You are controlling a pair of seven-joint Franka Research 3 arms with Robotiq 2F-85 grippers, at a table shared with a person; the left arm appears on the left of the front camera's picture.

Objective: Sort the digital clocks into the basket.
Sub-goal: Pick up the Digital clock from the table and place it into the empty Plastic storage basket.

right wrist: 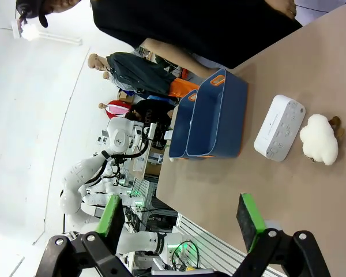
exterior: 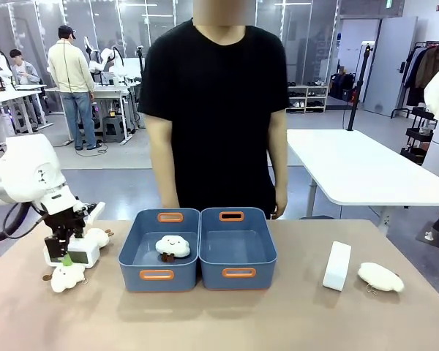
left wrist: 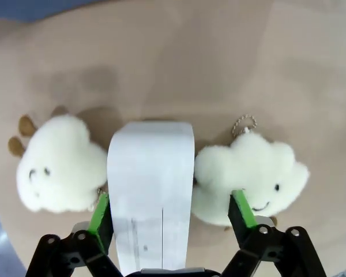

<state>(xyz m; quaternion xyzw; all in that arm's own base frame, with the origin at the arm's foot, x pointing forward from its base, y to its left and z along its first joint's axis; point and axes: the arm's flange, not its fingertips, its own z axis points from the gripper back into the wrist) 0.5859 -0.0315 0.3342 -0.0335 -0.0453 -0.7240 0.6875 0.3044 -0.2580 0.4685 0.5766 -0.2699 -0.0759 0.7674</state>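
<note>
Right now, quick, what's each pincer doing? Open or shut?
Left pincer: open, straddling a digital clock, not gripping it.
Right pincer: open, holding nothing.

The tan table [exterior: 219,325] fills the lower half of the front view. At its centre stand two blue-grey bins, long sides touching: the left bin [exterior: 132,267] and the right bin [exterior: 267,267], each with orange handle slots at its near and far ends. At the lower left, the left clock [exterior: 84,254], a white block, lies on the tabletop. The near plush [exterior: 67,277] is just in front of it and the far plush [exterior: 99,236] just behind, both pressed against its long sides. At the lower right, the right clock [exterior: 336,266] stands on edge. The right plush [exterior: 380,277] lies flat just beside it, not touching.
</note>
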